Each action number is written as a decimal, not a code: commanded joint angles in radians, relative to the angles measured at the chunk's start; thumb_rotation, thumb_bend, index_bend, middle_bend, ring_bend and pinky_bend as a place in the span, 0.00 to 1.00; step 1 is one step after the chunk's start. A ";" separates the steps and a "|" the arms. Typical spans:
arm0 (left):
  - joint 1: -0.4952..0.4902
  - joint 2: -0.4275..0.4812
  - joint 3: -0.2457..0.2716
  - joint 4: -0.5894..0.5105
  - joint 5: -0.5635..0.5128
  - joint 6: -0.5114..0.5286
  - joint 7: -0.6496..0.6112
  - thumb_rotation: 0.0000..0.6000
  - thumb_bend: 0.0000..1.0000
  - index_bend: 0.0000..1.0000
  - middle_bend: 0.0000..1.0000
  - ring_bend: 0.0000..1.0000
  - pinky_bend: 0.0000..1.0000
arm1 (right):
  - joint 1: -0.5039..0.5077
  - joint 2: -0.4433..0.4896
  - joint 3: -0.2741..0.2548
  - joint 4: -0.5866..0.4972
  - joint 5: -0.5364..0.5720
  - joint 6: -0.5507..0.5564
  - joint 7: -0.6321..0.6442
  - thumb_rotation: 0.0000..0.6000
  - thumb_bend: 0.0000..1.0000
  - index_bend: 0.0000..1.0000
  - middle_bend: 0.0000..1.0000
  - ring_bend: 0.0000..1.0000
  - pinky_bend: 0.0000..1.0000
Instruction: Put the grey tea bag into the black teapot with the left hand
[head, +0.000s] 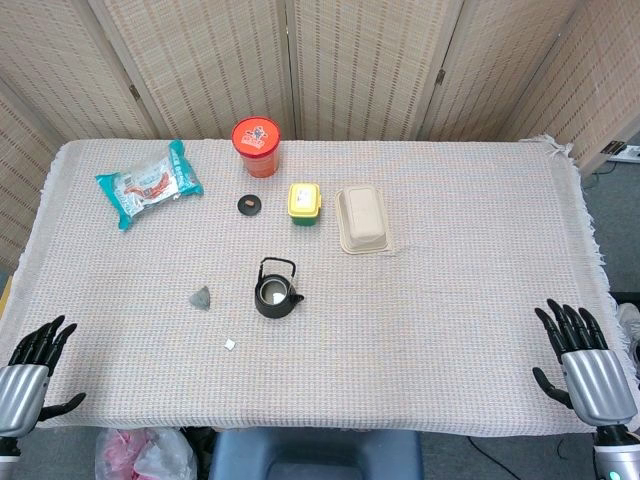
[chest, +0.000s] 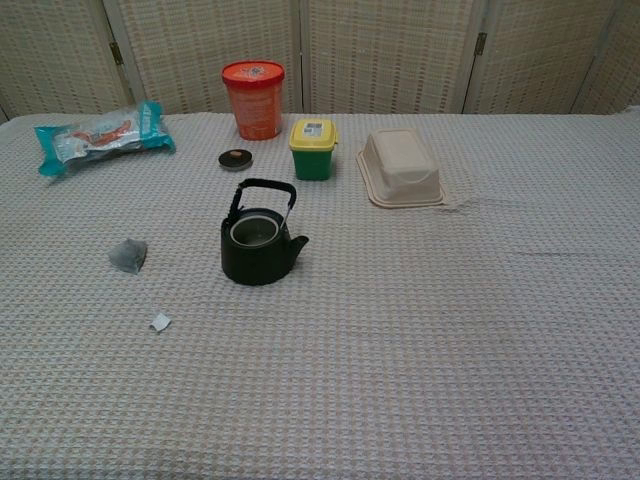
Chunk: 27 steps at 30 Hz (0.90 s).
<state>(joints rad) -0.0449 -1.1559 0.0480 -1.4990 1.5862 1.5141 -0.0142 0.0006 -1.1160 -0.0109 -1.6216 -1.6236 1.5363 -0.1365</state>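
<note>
Well to the right of the spread, empty fingers (head: 45, 335) of the left hand (head: 25, 375), out on the table (head: 450, 300): black teapot (head: 276, 290), lid off, upright, then grey tea bag (head: 202, 297) just to its left, apart from it, with small white tag (head: 231, 344) nearer the table's front edge. At the opposite near corner, right hand (head: 590, 375), fingers wide, holding nothing.
</note>
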 joint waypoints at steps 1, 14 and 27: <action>0.001 0.000 0.000 -0.001 -0.002 -0.001 0.002 1.00 0.00 0.00 0.00 0.00 0.13 | 0.001 -0.001 0.001 -0.001 0.001 -0.002 -0.002 1.00 0.23 0.00 0.00 0.00 0.00; -0.004 0.005 0.017 -0.010 0.059 0.009 0.028 1.00 0.00 0.00 0.01 0.00 0.17 | -0.009 0.000 -0.009 0.001 -0.019 0.018 0.003 1.00 0.23 0.00 0.00 0.00 0.00; -0.235 -0.004 0.026 -0.051 0.240 -0.206 -0.070 1.00 0.10 0.31 1.00 1.00 1.00 | -0.003 0.009 -0.007 -0.008 -0.040 0.031 0.024 1.00 0.23 0.00 0.00 0.00 0.00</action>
<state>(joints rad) -0.1777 -1.1708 0.0626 -1.5003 1.8239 1.4766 -0.0826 0.0008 -1.1094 -0.0192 -1.6291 -1.6598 1.5595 -0.1197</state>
